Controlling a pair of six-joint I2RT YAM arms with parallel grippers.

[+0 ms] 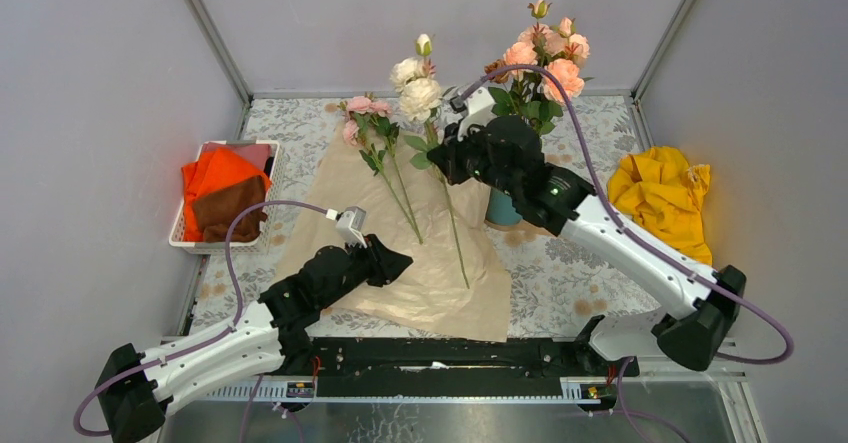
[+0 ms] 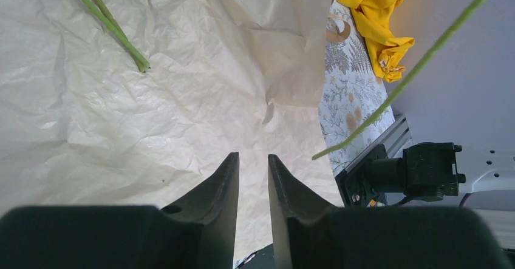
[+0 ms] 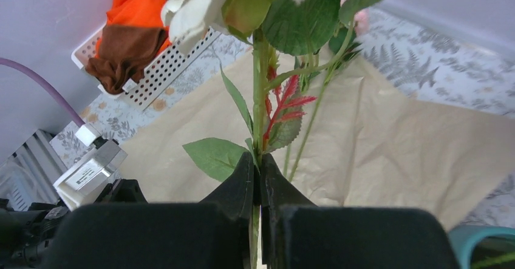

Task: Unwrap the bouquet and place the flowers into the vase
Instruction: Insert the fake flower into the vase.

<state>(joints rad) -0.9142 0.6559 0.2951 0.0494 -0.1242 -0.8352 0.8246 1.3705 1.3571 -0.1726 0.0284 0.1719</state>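
Observation:
The peach-tan kraft paper (image 1: 425, 263) lies spread flat on the table. Pink roses (image 1: 365, 113) rest on its far part, their stems (image 2: 115, 29) pointing toward me. My right gripper (image 3: 256, 163) is shut on the stem of a cream rose (image 1: 417, 93) and holds it lifted above the paper, the stem's tip (image 1: 463, 273) hanging low. The teal vase (image 1: 500, 210) stands behind the right arm, mostly hidden, with peach roses (image 1: 545, 58) in it; its rim (image 3: 480, 238) shows at the right wrist view's corner. My left gripper (image 2: 252, 156) hovers over the paper, open and holding nothing.
A white basket (image 1: 190, 238) with orange and brown cloths sits at the left edge. At the right lies a crumpled yellow cloth (image 1: 660, 193). Grey walls close in the table on three sides. The arms' black base rail (image 1: 450, 358) runs along the near edge.

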